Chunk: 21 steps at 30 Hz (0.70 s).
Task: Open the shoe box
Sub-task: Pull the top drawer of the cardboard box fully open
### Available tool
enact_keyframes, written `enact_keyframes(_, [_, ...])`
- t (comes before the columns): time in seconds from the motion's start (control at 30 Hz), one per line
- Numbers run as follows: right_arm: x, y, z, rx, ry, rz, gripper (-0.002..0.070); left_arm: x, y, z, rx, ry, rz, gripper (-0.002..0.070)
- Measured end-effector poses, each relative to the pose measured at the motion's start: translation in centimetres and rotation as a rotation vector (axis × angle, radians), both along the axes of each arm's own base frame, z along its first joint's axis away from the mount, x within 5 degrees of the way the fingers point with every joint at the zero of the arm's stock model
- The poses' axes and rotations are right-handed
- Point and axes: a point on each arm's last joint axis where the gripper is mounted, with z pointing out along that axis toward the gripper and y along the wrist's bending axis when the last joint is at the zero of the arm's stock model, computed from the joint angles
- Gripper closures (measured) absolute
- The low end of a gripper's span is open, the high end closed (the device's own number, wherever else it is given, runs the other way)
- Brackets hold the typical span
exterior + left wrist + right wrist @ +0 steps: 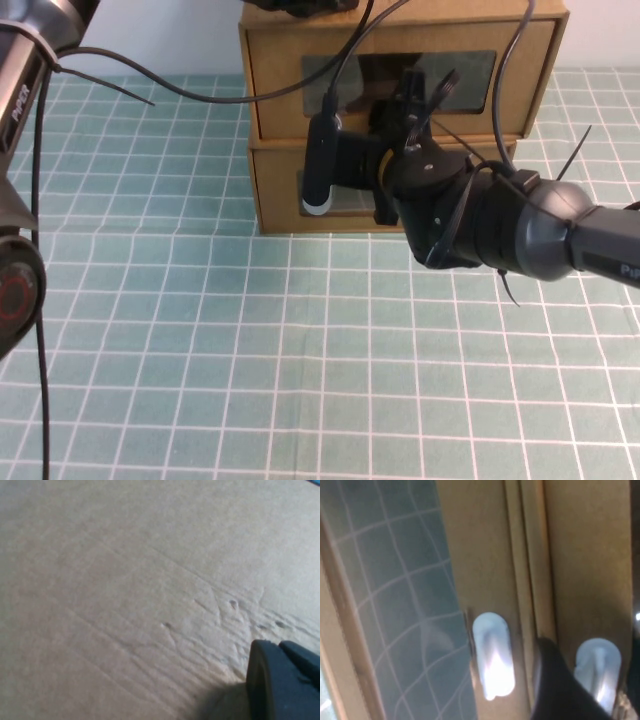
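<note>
- Upper shoe box (290, 80): brown corrugated cardboard, rectangular, with a clear film window in its front. It is stacked on a matching lower shoe box (275, 195) at the far edge of the worktop (200, 350), fronts facing the robot.
- Right gripper (428, 90): held in front of the seam between the boxes, probably to reach a pull point. Its black fingers (410, 95) look parted and hold nothing.
- Right gripper's fingertips: two, pale, translucent and rounded, one on each side of the seam.
- Left gripper (282, 682): close over the creased, dimpled cardboard top, probably to steady the stack. I cannot tell whether it is open or closed.
- Worktop cover: teal mat with a white grid.
</note>
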Motion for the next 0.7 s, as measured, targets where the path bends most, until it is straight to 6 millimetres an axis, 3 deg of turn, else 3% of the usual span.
enact_keyframes(0.2, [0.2,-0.1,0.0,-0.038,0.0,0.02,0.0421,0.0,0.0,0.0,0.005,-0.005,0.001,0.068])
enact_keyframes(0.3, [0.6,-0.4,0.3,-0.063,-0.023,0.014,0.0552,0.1,0.0,0.0,0.008,-0.013,-0.001,0.068])
enact_keyframes(0.47, [0.2,-0.3,-0.1,-0.09,-0.027,0.015,0.0546,0.0,0.0,0.0,0.011,-0.016,-0.006,0.068])
enact_keyframes(0.7, [-2.0,-1.1,-0.7,-0.134,-0.051,0.017,0.0564,-0.2,-0.2,0.0,-0.005,0.007,-0.015,0.068])
